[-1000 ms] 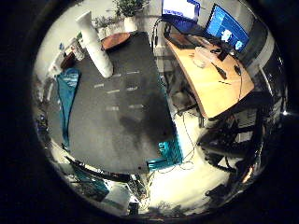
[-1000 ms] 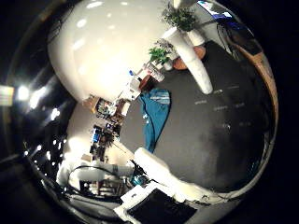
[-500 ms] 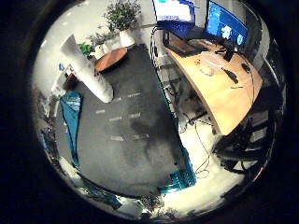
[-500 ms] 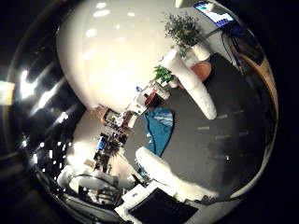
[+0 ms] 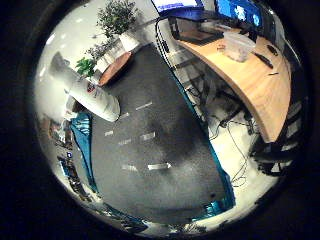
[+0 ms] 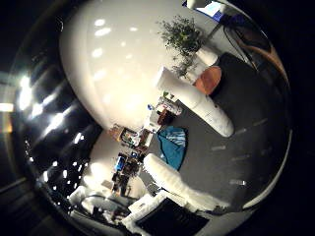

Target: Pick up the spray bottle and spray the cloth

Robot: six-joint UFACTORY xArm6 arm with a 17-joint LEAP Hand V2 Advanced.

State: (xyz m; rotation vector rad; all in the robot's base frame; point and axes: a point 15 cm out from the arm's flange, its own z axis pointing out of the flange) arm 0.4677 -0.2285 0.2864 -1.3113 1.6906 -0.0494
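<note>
A tall white spray bottle (image 5: 93,95) stands upright on the dark grey tabletop (image 5: 165,145), near its far edge. A teal cloth (image 6: 173,146) lies on the same surface close beside the bottle, and a separate teal strip (image 5: 82,145) shows along the table's edge. My right hand (image 6: 173,183) hangs well above the table, away from both. One white finger reaches out fairly straight into the thumb side view, and nothing is held.
White tape marks (image 5: 159,166) dot the tabletop. A curved wooden desk (image 5: 252,75) with monitors and a clear plastic box (image 5: 239,45) stands beside the table. A round brown stool (image 5: 115,68) and potted plants (image 5: 117,17) lie beyond the bottle.
Both views have shifted, so the palm has moved. The spray bottle now looks larger and nearer the middle of the views. The bottle and cloth themselves have not moved.
</note>
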